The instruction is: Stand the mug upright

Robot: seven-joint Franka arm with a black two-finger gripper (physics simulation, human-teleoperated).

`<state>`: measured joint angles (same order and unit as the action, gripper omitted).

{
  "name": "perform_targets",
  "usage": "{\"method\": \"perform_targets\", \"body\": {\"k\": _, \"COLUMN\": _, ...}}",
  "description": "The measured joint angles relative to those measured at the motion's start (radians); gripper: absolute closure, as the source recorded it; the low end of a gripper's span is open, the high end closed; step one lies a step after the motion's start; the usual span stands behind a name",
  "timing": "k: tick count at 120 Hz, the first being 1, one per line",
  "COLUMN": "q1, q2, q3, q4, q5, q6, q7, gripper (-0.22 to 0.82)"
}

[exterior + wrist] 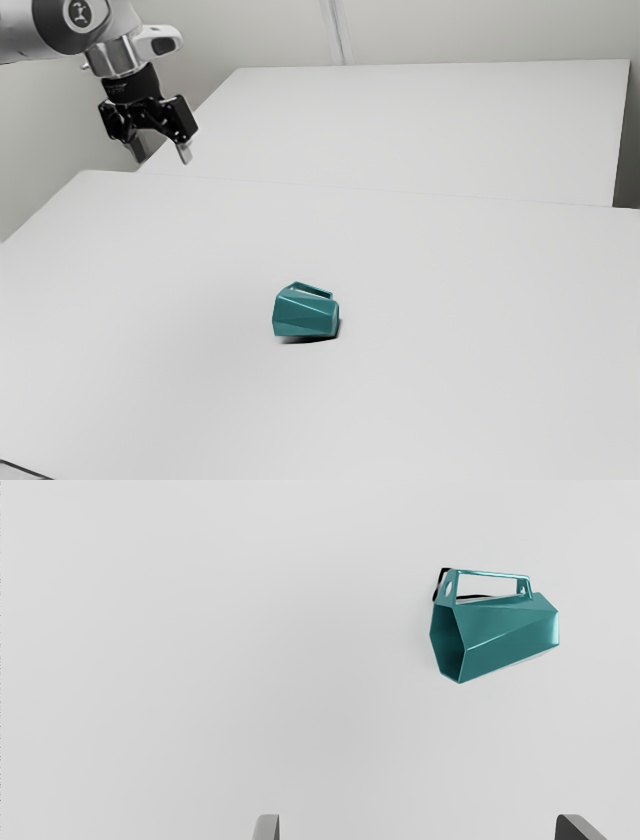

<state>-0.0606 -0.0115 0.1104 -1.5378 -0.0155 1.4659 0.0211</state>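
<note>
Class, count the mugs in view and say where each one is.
1: the teal mug lies on its side on the white table, away from the open gripper. Both views show this same mug.

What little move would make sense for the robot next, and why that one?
Probably easing the open gripper across and down toward the teal mug. The mug lies on its side on the white table, and in the exterior view the gripper hangs well away from it, above the table's far edge, so it likely needs to get closer before grasping.
</note>
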Motion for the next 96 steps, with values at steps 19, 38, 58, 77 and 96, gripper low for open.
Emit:
{"method": "perform_targets", "body": {"k": 19, "q1": 0.007, "q2": 0.000, "q3": 0.000, "q4": 0.000, "q5": 0.000, "q6": 0.004, "q7": 0.001, "gripper": 0.00}}
{"method": "perform_targets", "body": {"k": 38, "q1": 0.009, "q2": -0.025, "q3": 0.001, "q4": -0.078, "q5": -0.045, "q6": 0.064, "q7": 0.015, "gripper": 0.00}}
{"method": "perform_targets", "body": {"k": 58, "q1": -0.018, "q2": -0.080, "q3": 0.006, "q4": -0.262, "q5": -0.173, "q6": 0.235, "q7": 0.074, "gripper": 0.00}}
{"method": "perform_targets", "body": {"k": 77, "q1": -0.025, "q2": -0.107, "q3": 0.039, "q4": -0.437, "q5": -0.360, "q6": 0.405, "q7": 0.177, "gripper": 0.00}}
{"method": "perform_targets", "body": {"k": 96, "q1": -0.015, "q2": -0.105, "q3": 0.079, "q4": -0.559, "q5": -0.542, "q6": 0.534, "q7": 0.312, "gripper": 0.00}}
